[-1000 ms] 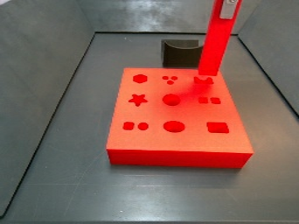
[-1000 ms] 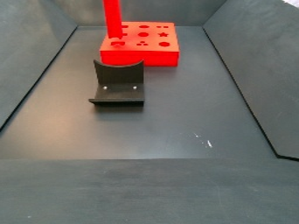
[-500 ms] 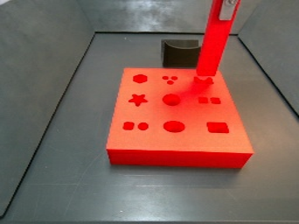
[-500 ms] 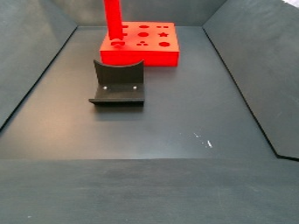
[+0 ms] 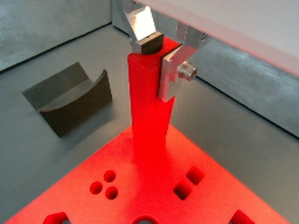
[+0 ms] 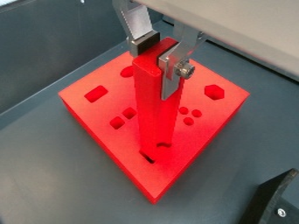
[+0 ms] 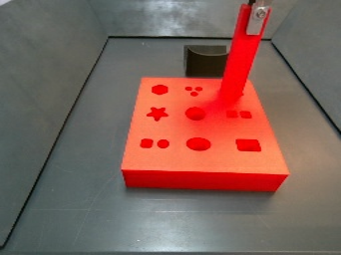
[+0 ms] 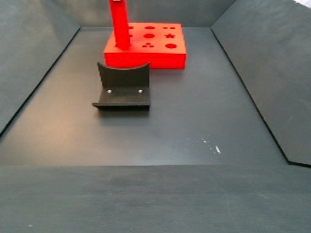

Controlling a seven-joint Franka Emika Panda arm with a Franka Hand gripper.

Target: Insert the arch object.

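Observation:
The arch object is a tall red bar [image 7: 237, 60], and my gripper [image 7: 256, 12] is shut on its upper end. In both wrist views the silver fingers [image 5: 176, 74] [image 6: 172, 68] clamp the bar [image 5: 152, 122] [image 6: 152, 114] from two sides, with the gripper [image 5: 158, 54] [image 6: 158, 57] above the red board. The bar's lower end rests on the red board [image 7: 200, 164] near its far right holes, leaning slightly. I cannot tell whether the end sits in a hole. A side view shows the bar [image 8: 118, 23] standing on the board [image 8: 165, 55].
The red board [image 5: 82, 188] [image 6: 100, 87] has several shaped holes. The dark fixture [image 8: 122, 86] stands on the floor beside the board and also shows in other views [image 7: 204, 58] [image 5: 70, 96] [image 6: 281, 201]. Grey walls enclose the floor.
The bar's lower end has shifted a little left across the board and the bar leans about as before. Its top now sits slightly lower in a side view. My gripper stays shut on it.

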